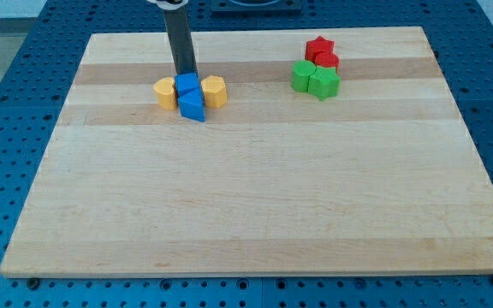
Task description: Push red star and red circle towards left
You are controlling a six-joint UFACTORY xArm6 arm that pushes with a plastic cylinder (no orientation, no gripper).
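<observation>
1. The red star sits near the view's top right of the wooden surface. It is bright red, with short blunt points and a flat top.
2. The red circle lies just below the star, touching it. It is the same bright red, a low round block, partly hidden by the green blocks in front.
3. A green block, rounded in outline, and a green star-like block press against the red circle from the view's bottom, so the four make one tight cluster.
4. Well apart, toward the view's top left, stands a second cluster: a yellow block on the left, a yellow block on the right, a blue cube between them, and a blue triangle-like block just below the cube.
5. The tool is a plain dark rod with nothing that opens or closes; my tip meets the surface right behind the blue cube, at or touching its far edge.
6. My tip is well to the view's left of both red blocks and touches neither.
</observation>
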